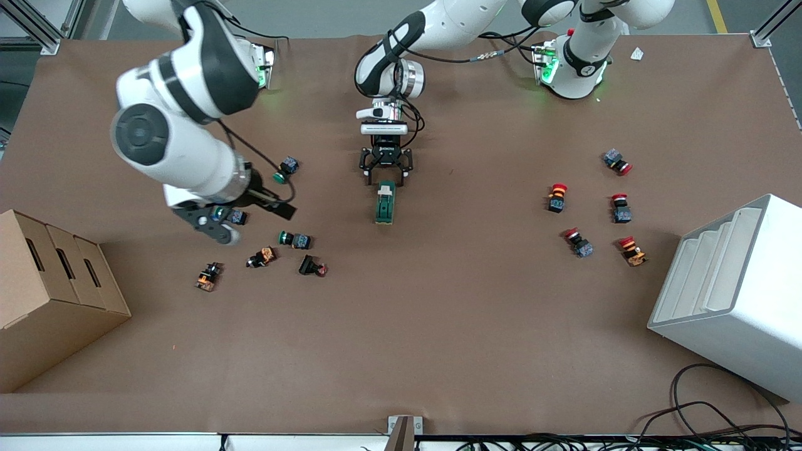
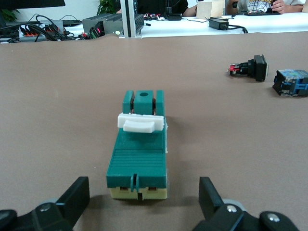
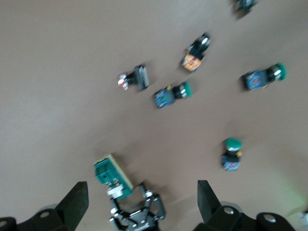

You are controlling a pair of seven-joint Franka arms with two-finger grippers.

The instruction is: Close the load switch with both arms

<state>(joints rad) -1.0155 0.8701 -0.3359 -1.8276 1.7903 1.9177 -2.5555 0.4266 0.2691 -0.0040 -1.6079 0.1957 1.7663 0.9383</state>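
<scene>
Although the right arm's bulky white links cover part of the bench [image 1: 401, 351] at its own end, its right end effector [image 1: 216, 223] shows below them, hanging over a cluster of push buttons with its black fingers [image 3: 77, 199] spread apart and nothing between them; one blue-bodied button [image 1: 237, 217] is half hidden beside it. Near the middle of the bench lies the switch [image 1: 385, 202], a dark green oblong block with a ribbed top, a cream base showing at one end and a white lever [image 2: 138, 122] set across it near the other end, next to a green post with a round hole. At the end of the switch toward the arms' bases, the left end effector [image 1: 386, 166] sits low with its fingers [image 2: 77, 195] apart, one to each side of the cream end and neither touching it. Only the finger stubs show in the left wrist view, cut off by the frame. The right wrist view is blurred, so the buttons' markings cannot be read. Green-capped and black buttons [image 1: 294, 239] lie scattered toward the right arm's end, red-capped ones [image 1: 556, 196] toward the left arm's end. A brown cardboard box [image 1: 50, 300] and a white ribbed tray [image 1: 733, 294] sit at the two ends, both partly cut off. Brown matte paper covers the bench.
</scene>
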